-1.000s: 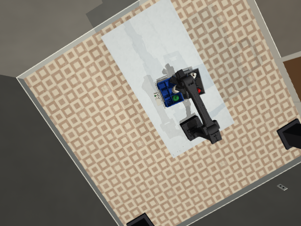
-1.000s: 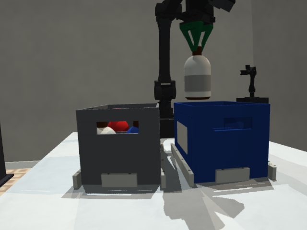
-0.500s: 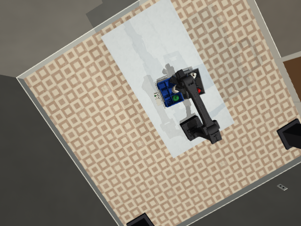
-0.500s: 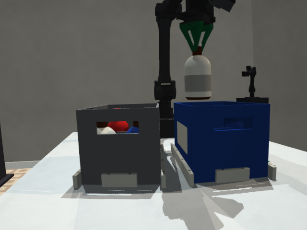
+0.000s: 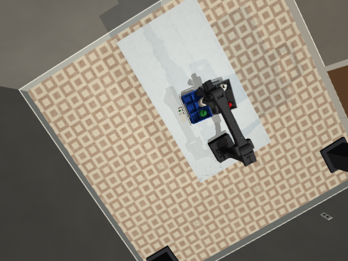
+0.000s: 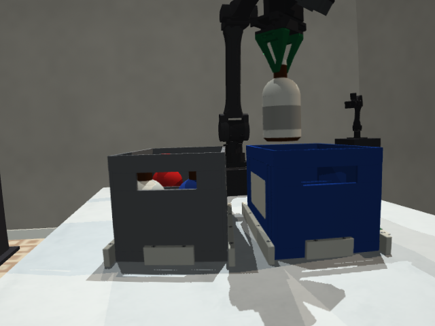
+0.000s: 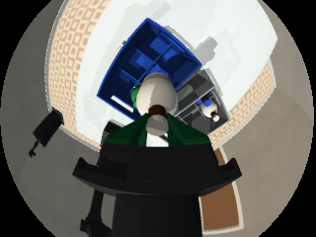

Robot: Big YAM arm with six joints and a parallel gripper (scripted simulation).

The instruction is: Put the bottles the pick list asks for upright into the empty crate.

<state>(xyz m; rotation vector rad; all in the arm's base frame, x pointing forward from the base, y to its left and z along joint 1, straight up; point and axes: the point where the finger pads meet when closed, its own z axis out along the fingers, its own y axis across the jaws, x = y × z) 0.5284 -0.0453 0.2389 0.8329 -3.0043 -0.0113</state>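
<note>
The white bottle with the grey band (image 5: 202, 102) (image 6: 281, 112) (image 7: 157, 94) hangs upright above the blue crate (image 5: 192, 122) (image 6: 326, 210) (image 7: 173, 36), clear of its rim. The gripper (image 6: 281, 70) (image 7: 157, 117) is pinched on its brown neck. The green bottle (image 5: 203, 113) (image 7: 134, 97) stands in the blue crate, in the pocket toward the table's near short edge, where the arm's base (image 5: 215, 144) sits.

My worry is the lowering: if the base comes down off-centre, it could catch a divider or the rim and tip the crate — or shove it toward the long edge where the pick list (image 5: 181, 113) lies. A grip on the neck alone might also let the bottle swing if it touches the green one. The list is too small for me to read, so a wrong pick can't be ruled out.

The arm reaches from that near short edge over the dark crate (image 5: 235, 101) (image 6: 168, 217) (image 7: 222, 110), elbow high, wrist bent so the fingers point straight down.

Honestly, I can't spot any clear change over the last second, folks. The white bottle (image 5: 202, 102) (image 6: 281, 109) (image 7: 157, 95) with the gray label is still hanging from the gripper (image 5: 203, 94) (image 6: 281, 68) (image 7: 157, 117) at pretty much the same height above the blue crate (image 5: 193, 122) (image 6: 326, 210) (image 7: 110, 101). If anything shifted between shots, it's too small for me to tell.
</note>
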